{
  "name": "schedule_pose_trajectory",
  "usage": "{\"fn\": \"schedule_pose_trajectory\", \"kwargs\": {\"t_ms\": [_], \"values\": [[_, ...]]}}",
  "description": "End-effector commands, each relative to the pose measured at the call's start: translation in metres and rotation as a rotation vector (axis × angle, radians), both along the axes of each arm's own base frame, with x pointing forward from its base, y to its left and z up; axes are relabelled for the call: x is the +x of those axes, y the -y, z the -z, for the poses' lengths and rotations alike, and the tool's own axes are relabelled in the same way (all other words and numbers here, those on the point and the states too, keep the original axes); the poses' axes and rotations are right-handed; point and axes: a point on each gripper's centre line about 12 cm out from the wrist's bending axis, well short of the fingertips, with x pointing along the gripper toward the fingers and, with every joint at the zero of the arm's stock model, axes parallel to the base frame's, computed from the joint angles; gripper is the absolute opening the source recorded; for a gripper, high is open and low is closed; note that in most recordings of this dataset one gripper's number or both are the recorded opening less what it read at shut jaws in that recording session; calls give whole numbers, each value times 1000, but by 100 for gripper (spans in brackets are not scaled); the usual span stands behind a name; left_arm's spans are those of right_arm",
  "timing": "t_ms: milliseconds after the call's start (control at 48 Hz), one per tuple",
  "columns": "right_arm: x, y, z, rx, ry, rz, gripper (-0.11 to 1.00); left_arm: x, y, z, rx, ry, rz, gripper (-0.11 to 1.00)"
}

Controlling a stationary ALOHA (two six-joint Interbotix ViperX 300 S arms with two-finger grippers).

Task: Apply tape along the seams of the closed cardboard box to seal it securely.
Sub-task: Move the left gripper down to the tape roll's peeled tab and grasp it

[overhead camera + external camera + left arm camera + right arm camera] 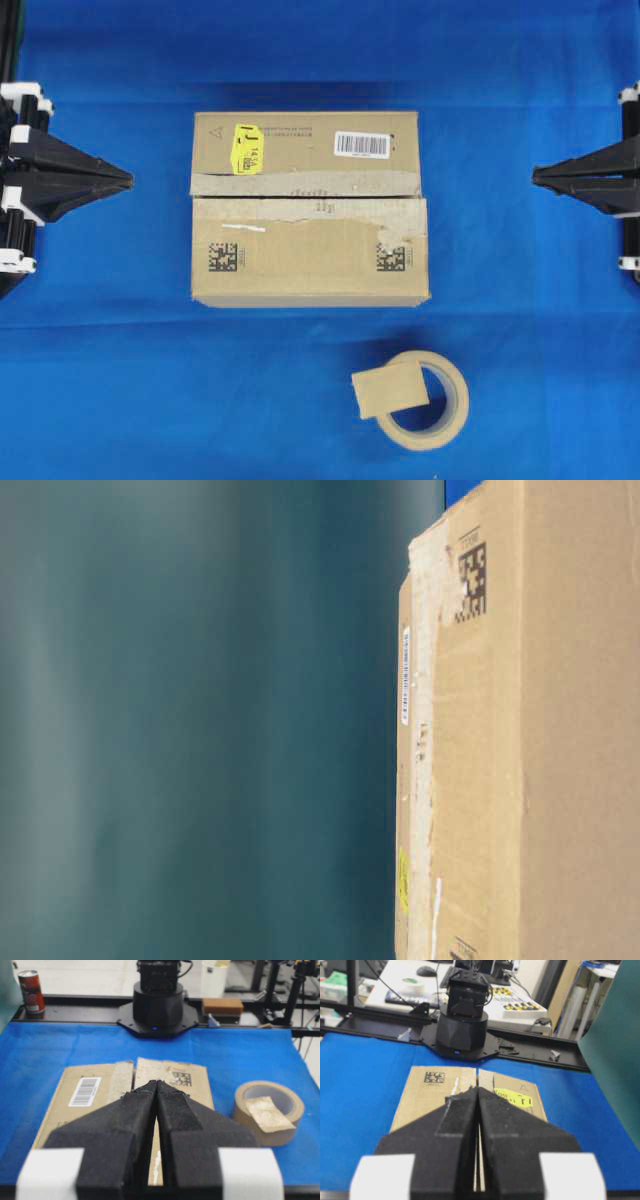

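Tape lies across the beige roll, well apart from both arms. Left gripper and right gripper flank the cardboard box, pressed together and empty. A good start probably means spreading jaws first, then pinching the tape's free edge. Seam runs between the grippers; flaps hide any contents.

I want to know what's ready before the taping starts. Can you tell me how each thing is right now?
Cardboard box: flaps closed, flat on the blue cloth.
Seam: not freshly taped, edged with torn old tape.
Tape piece: loose, lying on the tape roll.
Left gripper: jaws shut, empty, away from the box.
Right gripper: jaws shut, empty, away from the box.
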Motion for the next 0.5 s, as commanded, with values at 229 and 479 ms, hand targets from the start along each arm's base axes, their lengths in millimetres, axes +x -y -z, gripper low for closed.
{"fn": "schedule_pose_trajectory", "kwargs": {"t_ms": [229,479], "values": [[2,6,-18,48,54,28,0,13,32,-13,309,105,114,0],[2,9,-18,55,58,47,0,40,73,12,739,70,241,0]]}}
